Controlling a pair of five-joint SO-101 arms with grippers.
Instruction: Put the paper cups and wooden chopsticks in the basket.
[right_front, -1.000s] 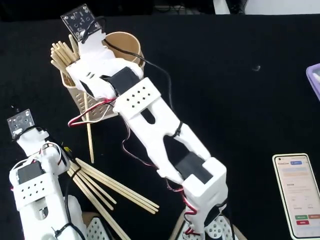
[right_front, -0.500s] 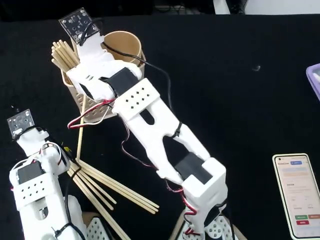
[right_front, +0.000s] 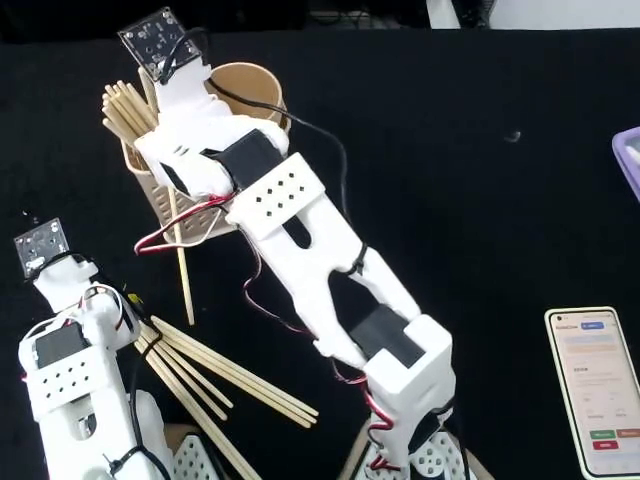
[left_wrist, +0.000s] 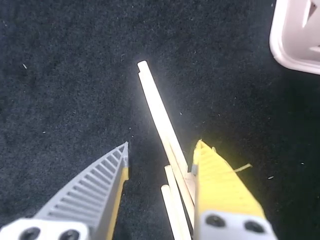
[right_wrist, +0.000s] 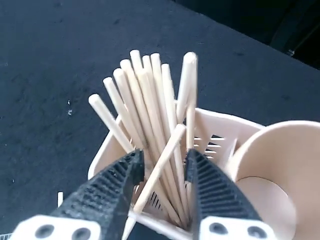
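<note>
starting at the left: left arm (right_front: 70, 350) sits low at the near-left corner of the black cloth table (right_front: 480, 200). left gripper (left_wrist: 162, 145) points down at the cloth, jaws apart, with one grey ribbed finger and one yellow. loose pale wooden chopsticks (right_front: 230, 375) lie fanned flat on the cloth just beside the arm. in the left wrist view their ends run up between the jaws, touching the yellow finger and apart from the grey one. not gripped.

next right, toward the far-left of the table: beige slotted plastic basket (right_front: 160, 205). a bundle of wooden chopsticks (right_front: 125, 105) stands in it, tilted, tips fanning above the rim. one single wooden chopstick (right_front: 181, 270) slants down outside the basket wall toward the cloth. right gripper (right_wrist: 164, 152) hangs over the basket, black ribbed jaws apart, straddling the lower part of the bundle. one stick crosses the gap slantwise. tan paper cup (right_front: 250, 80) stands upright in the basket beside the bundle, mouth up.

far right: white-cased smartphone (right_front: 598, 390) lies flat near the front edge, screen lit. a purple-rimmed object (right_front: 628, 155) is cut off at the right edge.
</note>
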